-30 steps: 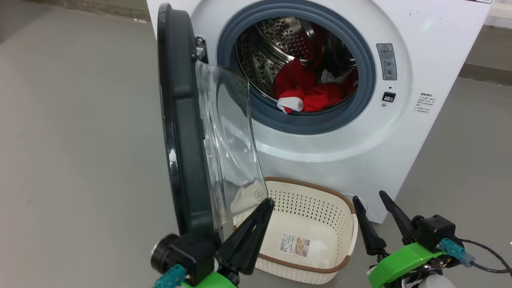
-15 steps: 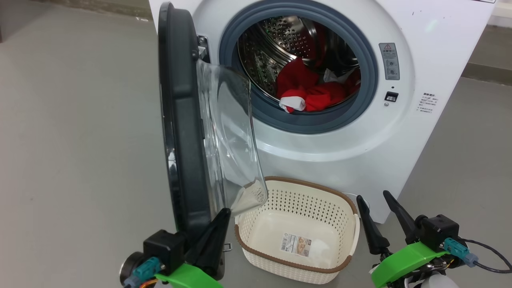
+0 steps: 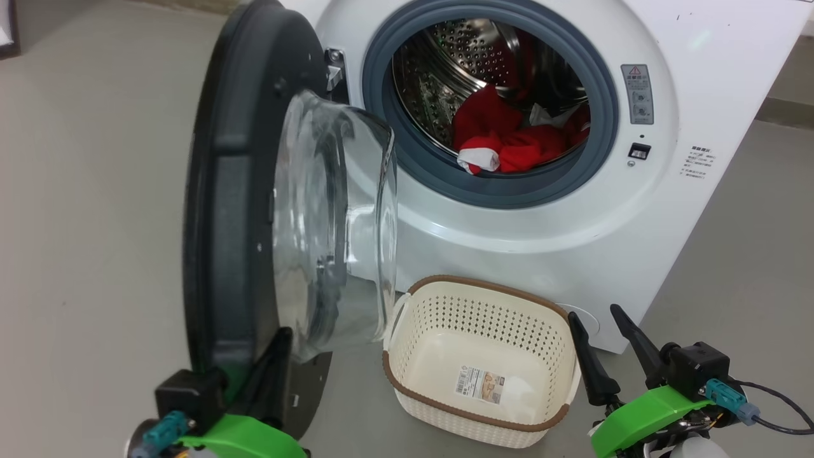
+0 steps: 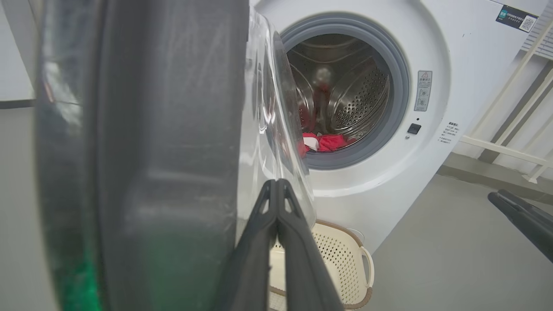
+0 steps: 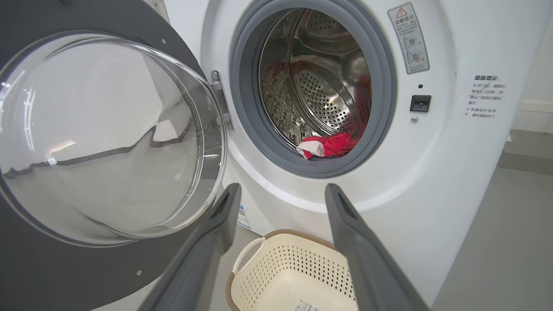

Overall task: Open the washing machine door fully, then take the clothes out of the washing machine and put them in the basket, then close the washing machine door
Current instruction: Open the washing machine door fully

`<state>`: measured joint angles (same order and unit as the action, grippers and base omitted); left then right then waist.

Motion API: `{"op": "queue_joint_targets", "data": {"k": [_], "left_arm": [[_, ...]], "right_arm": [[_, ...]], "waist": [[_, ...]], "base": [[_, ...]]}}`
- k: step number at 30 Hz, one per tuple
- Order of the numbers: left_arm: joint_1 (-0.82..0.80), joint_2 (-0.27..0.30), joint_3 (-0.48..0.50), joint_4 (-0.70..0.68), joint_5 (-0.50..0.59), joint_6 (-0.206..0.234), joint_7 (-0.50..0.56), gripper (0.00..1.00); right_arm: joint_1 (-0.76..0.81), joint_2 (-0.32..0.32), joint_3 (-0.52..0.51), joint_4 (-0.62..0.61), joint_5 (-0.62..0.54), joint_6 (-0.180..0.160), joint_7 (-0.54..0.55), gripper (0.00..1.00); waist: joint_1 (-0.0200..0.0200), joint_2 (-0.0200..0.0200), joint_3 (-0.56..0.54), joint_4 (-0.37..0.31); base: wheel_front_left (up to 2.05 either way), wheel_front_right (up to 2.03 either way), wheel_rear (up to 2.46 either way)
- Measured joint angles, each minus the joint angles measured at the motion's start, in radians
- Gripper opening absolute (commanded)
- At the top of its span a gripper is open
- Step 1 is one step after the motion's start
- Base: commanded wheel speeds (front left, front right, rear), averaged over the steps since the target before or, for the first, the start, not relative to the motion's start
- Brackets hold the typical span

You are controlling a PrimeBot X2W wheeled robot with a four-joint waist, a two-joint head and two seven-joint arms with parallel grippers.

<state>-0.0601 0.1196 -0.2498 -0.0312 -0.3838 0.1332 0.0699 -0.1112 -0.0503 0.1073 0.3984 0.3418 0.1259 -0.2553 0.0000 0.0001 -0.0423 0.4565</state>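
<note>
The left claw (image 4: 276,185), pressed together, is at the inner side of the washing machine door (image 3: 229,191); it should push outward slowly, with the spread right claw (image 3: 594,315) held aside.

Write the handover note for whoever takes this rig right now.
Left gripper: shut, empty, beside the inner face of the round black-rimmed, glass-bowled washing machine door.
Right gripper: open, empty, right of the cream perforated brown-rimmed basket.
Under way: door being swung wide open.
Red-and-white clothes lie in the white washing machine drum; the basket stands on the floor before it, holding no clothes.
To do: move clothes to basket, close door.
</note>
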Motion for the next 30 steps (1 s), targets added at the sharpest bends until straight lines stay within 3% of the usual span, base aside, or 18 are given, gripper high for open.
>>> {"op": "queue_joint_targets", "data": {"k": [19,30], "left_arm": [[0.005,0.059,0.243,0.031,-0.073,0.104,-0.08,0.0],[-0.023,0.08,0.337,0.126,-0.125,0.105,-0.16,0.0]], "right_arm": [[-0.023,0.0,0.002,0.011,-0.069,0.0,0.0,1.0],[-0.061,-0.011,0.0,0.013,-0.096,0.0,0.0,1.0]], "waist": [[0.0,0.0,0.068,-0.003],[0.0,0.0,0.122,-0.004]], "base": [[0.0,0.0,0.0],[0.0,0.0,0.0]]}}
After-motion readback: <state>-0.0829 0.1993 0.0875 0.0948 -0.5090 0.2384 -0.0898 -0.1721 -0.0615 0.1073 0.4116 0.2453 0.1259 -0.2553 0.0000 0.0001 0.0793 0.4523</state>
